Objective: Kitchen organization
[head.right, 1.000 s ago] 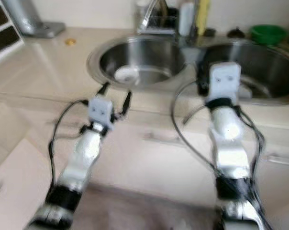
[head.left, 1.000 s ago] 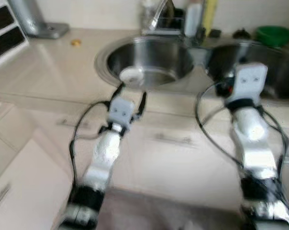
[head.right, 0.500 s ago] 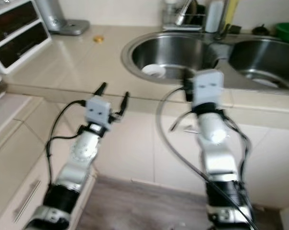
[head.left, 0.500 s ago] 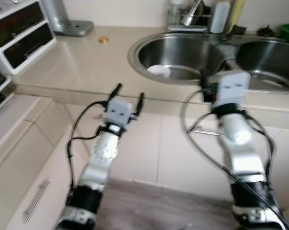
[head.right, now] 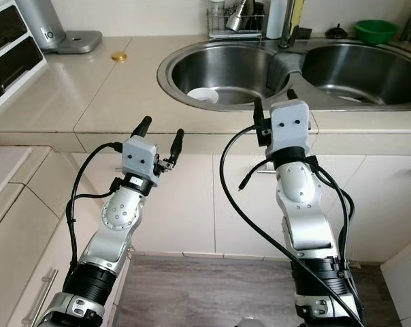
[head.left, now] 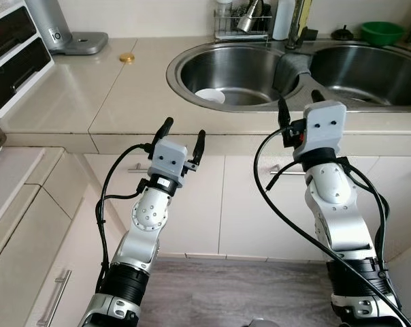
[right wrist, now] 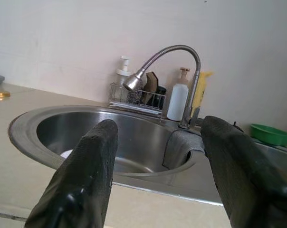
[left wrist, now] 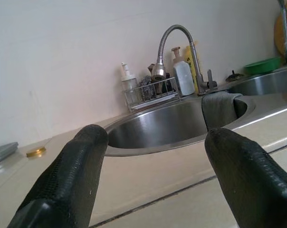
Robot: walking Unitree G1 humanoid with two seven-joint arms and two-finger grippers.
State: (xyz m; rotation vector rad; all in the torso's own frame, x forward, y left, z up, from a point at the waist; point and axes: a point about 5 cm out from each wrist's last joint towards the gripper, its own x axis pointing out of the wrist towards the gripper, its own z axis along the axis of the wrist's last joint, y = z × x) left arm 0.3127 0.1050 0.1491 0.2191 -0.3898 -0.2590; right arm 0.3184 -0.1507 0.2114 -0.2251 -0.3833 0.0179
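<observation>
**Both grippers raised at the counter edge, open and empty**

My left gripper sits just in front of the beige counter edge, fingers spread wide with nothing between them. My right gripper is up at the sink rim, its fingers also well apart and holding nothing; from the head camera its white wrist housing covers most of them.

Ahead of me is a double steel sink. A small white dish lies in the left basin, near its front wall. A grey cloth hangs over the divider between the basins, directly beyond my right gripper. Behind the sink a gooseneck faucet bends over a wire rack with a scrubber, beside a pump bottle and a white bottle. A green bowl stands at the back right.

A gold lid lies on the counter far left, near a silver appliance base. A drawer unit is cut off at the frame edge. I cannot make out the rack's contents clearly.
</observation>
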